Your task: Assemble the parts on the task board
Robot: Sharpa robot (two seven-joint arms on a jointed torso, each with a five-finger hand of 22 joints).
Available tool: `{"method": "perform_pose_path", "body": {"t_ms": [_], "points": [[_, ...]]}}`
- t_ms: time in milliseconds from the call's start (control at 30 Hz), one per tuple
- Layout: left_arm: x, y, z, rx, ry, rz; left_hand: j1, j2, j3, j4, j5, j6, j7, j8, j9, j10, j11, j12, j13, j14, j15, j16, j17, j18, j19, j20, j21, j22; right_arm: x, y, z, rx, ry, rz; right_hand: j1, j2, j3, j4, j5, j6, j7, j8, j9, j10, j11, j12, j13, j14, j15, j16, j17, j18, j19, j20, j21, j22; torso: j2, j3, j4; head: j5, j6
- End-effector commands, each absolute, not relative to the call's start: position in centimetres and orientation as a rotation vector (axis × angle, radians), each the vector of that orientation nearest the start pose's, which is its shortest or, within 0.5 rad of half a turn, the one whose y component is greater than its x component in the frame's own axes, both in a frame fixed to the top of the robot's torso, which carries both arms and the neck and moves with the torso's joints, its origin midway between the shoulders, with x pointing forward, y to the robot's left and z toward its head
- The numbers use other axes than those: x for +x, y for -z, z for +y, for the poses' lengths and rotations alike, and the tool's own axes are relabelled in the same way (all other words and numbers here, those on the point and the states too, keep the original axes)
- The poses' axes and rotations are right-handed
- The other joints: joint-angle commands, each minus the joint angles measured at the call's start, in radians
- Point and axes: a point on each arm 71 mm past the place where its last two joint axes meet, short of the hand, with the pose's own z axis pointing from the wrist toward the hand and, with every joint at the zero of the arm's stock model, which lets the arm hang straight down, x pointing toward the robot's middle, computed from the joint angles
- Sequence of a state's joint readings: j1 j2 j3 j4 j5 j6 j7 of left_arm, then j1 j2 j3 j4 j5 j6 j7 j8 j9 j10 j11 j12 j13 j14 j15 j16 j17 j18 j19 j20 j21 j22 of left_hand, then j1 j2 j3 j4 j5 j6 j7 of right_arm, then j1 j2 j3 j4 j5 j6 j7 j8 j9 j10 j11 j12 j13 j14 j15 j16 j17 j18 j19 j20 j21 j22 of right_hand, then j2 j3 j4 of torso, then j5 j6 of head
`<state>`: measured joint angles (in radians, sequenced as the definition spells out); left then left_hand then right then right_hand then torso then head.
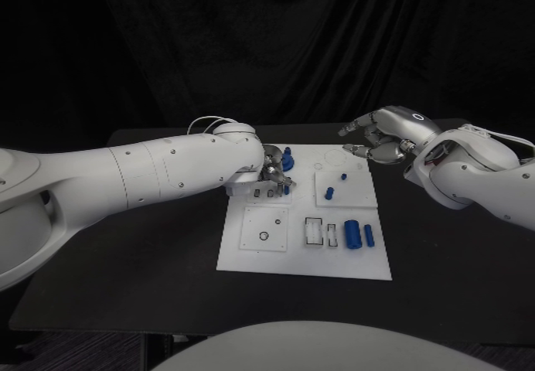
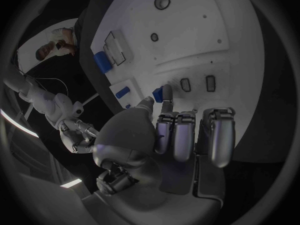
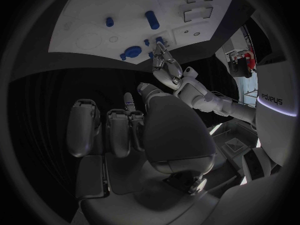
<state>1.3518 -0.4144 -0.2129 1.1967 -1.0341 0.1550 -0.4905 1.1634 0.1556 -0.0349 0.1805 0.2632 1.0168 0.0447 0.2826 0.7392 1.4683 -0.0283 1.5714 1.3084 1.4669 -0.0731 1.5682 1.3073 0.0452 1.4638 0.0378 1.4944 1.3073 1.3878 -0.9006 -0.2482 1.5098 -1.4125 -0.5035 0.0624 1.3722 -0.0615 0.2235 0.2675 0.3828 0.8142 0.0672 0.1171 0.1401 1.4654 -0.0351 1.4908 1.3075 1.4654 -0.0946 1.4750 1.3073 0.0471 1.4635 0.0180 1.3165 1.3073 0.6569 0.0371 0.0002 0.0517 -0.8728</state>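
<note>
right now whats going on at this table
The robot is assembling small blue parts on the white task board. Its left hand is down at the board's far left area, fingers on a blue part there. Its right hand hovers off the board's far right corner, holding nothing visible. Other blue parts lie untouched nearer the robot.

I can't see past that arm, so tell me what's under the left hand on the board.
The left hand hovers over the task board, its fingertips at a small blue part. Whether it grips it is hidden.
</note>
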Motion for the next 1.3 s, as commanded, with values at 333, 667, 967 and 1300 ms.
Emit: {"method": "perform_pose_path", "body": {"t_ms": [333, 667, 967, 1300], "points": [[52.44, 22.12, 8.78, 0.079, 0.413, 2.342, 0.007, -0.008, 0.013, -0.007, 0.011, 0.001, -0.002, -0.008, 0.004, 0.103, 0.001, -0.001, 0.262, 0.104, 0.0, 0.003, 0.263, -0.007, 0.0, 0.003, -0.008, 0.131, 49.06, 15.64, -23.15, -0.25, -0.641, 1.495, 0.0, 0.01, 0.008, -0.002, 0.002, 0.007, 0.001, 0.002, -0.001, 0.034, 0.006, 0.003, 0.14, 0.075, 0.005, 0.004, 0.115, 0.008, 0.003, 0.005, 0.002, 0.19, 0.0, -0.0005, 0.0009, 0.003, 0.0], [52.53, 22.21, 8.68, 0.081, 0.418, 2.342, 0.007, -0.008, 0.015, -0.008, 0.01, 0.002, -0.002, -0.008, 0.005, 0.103, 0.001, -0.001, 0.262, 0.104, 0.0, 0.003, 0.263, -0.007, -0.002, 0.003, -0.01, 0.128, 49.1, 15.67, -23.15, -0.25, -0.639, 1.496, 0.0, 0.01, 0.008, -0.002, 0.002, 0.007, 0.001, 0.002, -0.001, 0.034, 0.006, 0.003, 0.14, 0.075, 0.005, 0.004, 0.115, 0.008, 0.003, 0.005, 0.002, 0.19, 0.001, -0.0002, 0.0015, 0.001, 0.0], [52.56, 22.24, 8.54, 0.083, 0.426, 2.34, 0.011, -0.02, 0.056, -0.033, 0.054, 0.004, -0.003, -0.02, 0.016, 0.103, 0.0, -0.001, 0.262, 0.104, 0.0, 0.003, 0.263, -0.006, -0.004, 0.002, -0.013, 0.129, 49.13, 15.69, -23.14, -0.251, -0.639, 1.499, 0.0, 0.01, 0.009, -0.003, 0.002, 0.009, 0.001, 0.002, -0.002, 0.034, 0.006, 0.001, 0.139, 0.075, 0.006, 0.004, 0.115, 0.008, 0.003, 0.005, 0.002, 0.19, 0.0, 0.0, 0.0008, 0.004, 0.0], [52.62, 22.27, 8.59, 0.083, 0.427, 2.341, 0.007, -0.041, 0.13, -0.069, 0.093, 0.006, -0.004, -0.038, 0.029, 0.103, 0.0, -0.001, 0.262, 0.104, 0.0, 0.003, 0.263, -0.006, -0.006, 0.002, -0.016, 0.129, 49.16, 15.72, -23.1, -0.253, -0.639, 1.502, 0.001, 0.009, 0.009, -0.004, 0.002, 0.01, 0.001, 0.002, -0.002, 0.032, 0.006, 0.0, 0.136, 0.074, 0.006, 0.002, 0.112, 0.008, 0.002, 0.006, -0.001, 0.189, 0.0, -0.0004, 0.0005, 0.006, 0.0]]}}
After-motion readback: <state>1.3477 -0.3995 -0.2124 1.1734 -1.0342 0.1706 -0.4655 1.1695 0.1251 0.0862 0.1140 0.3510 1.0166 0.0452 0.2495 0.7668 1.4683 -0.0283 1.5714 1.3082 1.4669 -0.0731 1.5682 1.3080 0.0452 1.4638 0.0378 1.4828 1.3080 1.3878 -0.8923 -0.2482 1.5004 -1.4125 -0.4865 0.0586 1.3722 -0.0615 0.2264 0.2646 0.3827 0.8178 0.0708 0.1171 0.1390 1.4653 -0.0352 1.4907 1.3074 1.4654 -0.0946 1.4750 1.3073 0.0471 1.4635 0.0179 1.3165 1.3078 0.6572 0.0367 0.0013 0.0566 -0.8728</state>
